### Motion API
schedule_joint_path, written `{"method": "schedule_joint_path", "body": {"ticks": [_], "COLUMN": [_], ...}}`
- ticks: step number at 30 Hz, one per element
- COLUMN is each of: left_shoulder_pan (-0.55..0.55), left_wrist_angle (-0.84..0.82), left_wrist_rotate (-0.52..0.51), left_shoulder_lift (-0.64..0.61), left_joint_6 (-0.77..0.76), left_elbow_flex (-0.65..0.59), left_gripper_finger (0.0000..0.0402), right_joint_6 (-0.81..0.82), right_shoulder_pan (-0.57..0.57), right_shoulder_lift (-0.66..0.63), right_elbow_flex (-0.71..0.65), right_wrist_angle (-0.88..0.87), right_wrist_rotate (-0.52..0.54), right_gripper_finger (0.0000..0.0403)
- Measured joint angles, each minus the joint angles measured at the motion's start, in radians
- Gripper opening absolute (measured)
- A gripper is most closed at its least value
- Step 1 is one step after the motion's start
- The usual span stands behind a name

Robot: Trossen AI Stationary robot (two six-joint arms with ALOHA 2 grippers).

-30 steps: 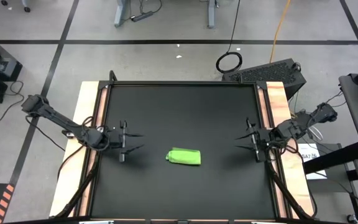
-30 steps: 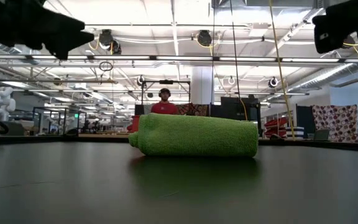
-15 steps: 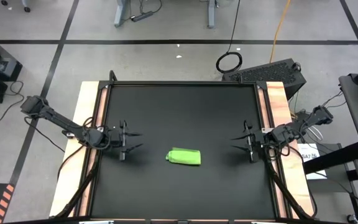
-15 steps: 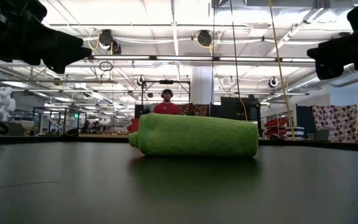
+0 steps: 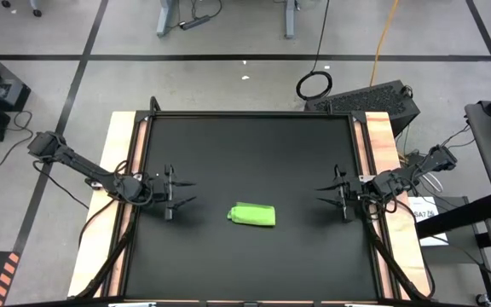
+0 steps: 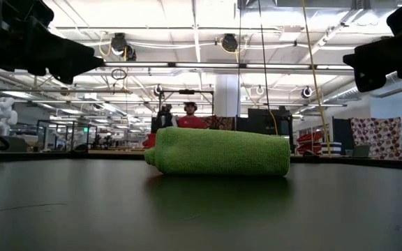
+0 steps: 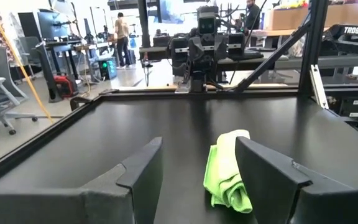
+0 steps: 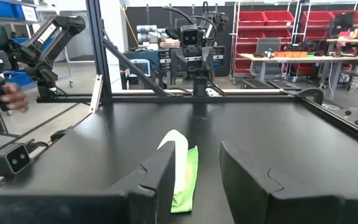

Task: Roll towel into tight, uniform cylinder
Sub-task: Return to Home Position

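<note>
Lying loose on the black matte surface (image 5: pixel 245 145), midway between the tools and well clear of each: short stubby lime-green cloth cylinder (image 5: pixel 253 215). Left tool (image 5: pixel 186 193) and right tool (image 5: pixel 321 195) released, empty, parked near opposite edges, seemingly because rolling looks done; one end possibly looser.

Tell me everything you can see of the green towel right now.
The towel is lime-green, soft nubby cloth, rolled into a stubby cylinder lying on its side on the black table near its middle. The end toward the left gripper tapers and shows loose layered folds. Only the table touches it; the right gripper stands clear, jaws open on both.
</note>
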Motion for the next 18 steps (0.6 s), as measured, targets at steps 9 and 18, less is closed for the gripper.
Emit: {"method": "schedule_joint_path", "body": {"ticks": [9,18], "left_shoulder_pan": [0.0,0.0], "left_wrist_angle": [-0.007,-0.007], "left_wrist_rotate": [0.0,0.0], "left_shoulder_lift": [0.0,0.0], "left_joint_6": [0.009,0.077], "left_elbow_flex": [0.0,0.0], "left_gripper_finger": [0.0206,0.0206], "right_joint_6": [0.001,0.001], "right_shoulder_pan": [0.0,0.0], "right_shoulder_lift": [0.0,0.0], "right_elbow_flex": [0.0,0.0], "right_wrist_angle": [0.0,0.0], "right_wrist_rotate": [-0.002,-0.003], "right_gripper_finger": [0.0116,0.0116]}}
